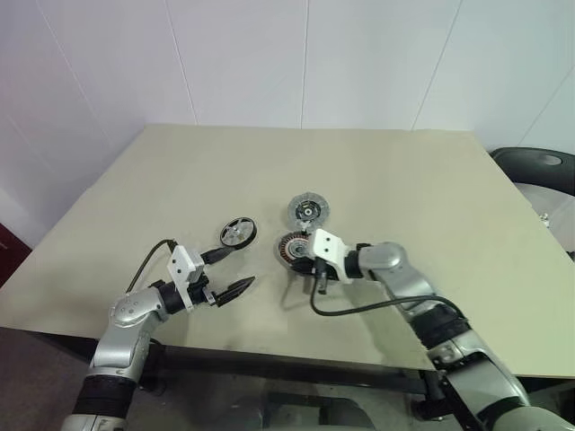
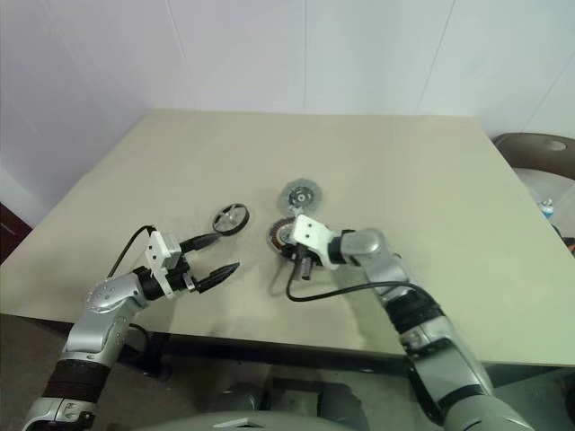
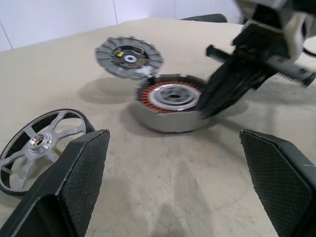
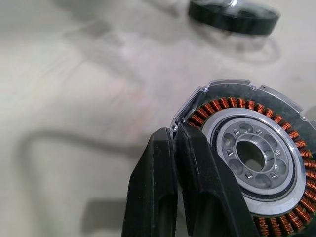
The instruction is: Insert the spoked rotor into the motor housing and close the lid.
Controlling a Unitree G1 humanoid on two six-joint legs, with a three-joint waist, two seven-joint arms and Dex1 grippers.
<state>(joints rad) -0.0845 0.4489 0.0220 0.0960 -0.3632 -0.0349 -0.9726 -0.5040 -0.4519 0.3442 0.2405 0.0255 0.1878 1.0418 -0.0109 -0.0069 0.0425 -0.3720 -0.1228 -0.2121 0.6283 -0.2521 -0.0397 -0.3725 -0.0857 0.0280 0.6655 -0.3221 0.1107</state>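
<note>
1. On the beige table (image 1: 404, 197) the three parts sit close together near the middle: the lid (image 1: 308, 209) farthest from the robot with its dark-centred face up, the motor housing (image 1: 293, 246) just in front of it, windings upward and nothing in it, and the spoked rotor (image 1: 237, 232) to the housing's left, flat and apart from it.
2. Nearest the rotor is the left gripper (image 1: 229, 271), its fingers spread wide and holding nothing; the rotor lies just beyond and slightly right of it, its axle upright.
3. At the housing's near rim is the right gripper (image 4: 180, 143), its fingers pinched shut on the thin wall.
4. That pinch truly grips the rim.
</note>
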